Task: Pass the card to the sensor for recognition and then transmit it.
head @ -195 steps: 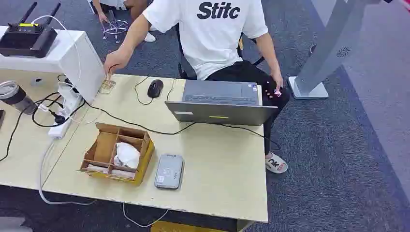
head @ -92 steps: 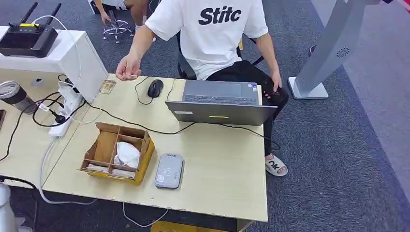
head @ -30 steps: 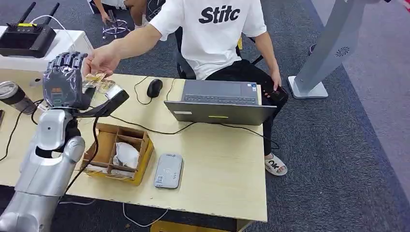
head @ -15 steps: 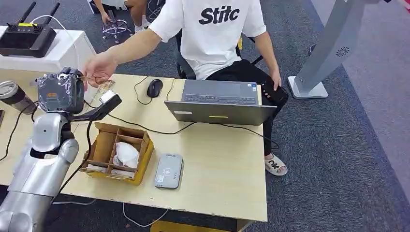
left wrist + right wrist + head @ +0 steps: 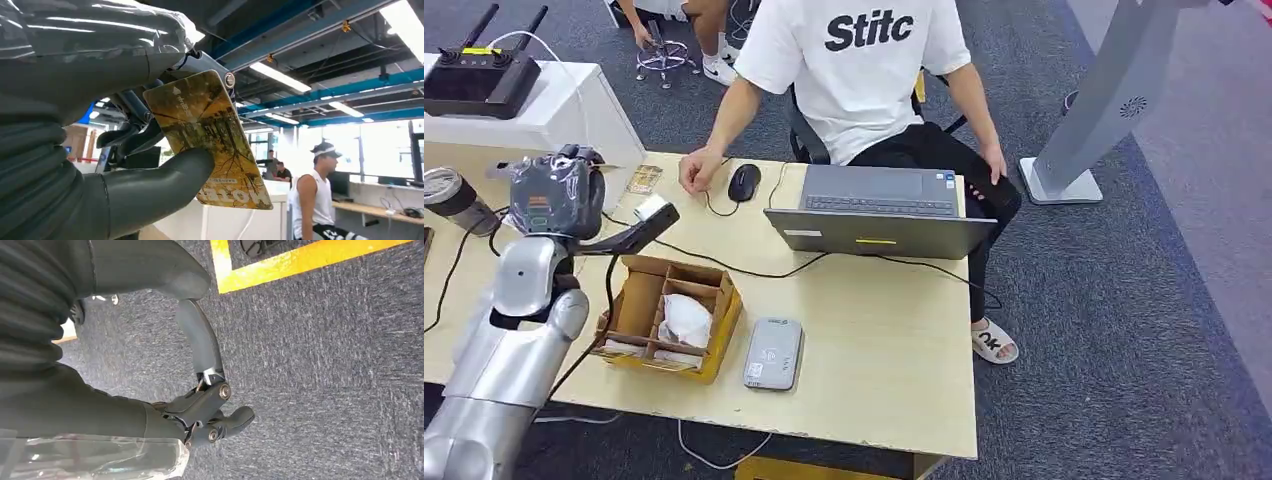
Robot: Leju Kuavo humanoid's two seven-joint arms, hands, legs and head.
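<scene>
One card (image 5: 207, 140) in left hand (image 5: 125, 165).

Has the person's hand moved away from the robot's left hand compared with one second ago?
Yes. The person's hand has drawn back across the table to beside the mouse, leaving the card in the left hand.

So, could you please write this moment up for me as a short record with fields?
left hand: the robot's left hand is raised over the light wooden table and pinches the yellow patterned card between thumb and fingers
right hand: the robot's right hand hangs above grey carpet, holding nothing
sensor: the flat grey card reader lies on the table, beside the partitioned cardboard box
person: a person in a white T-shirt sits behind the grey laptop, one hand near the black mouse
task stage: card not yet at the reader
</scene>
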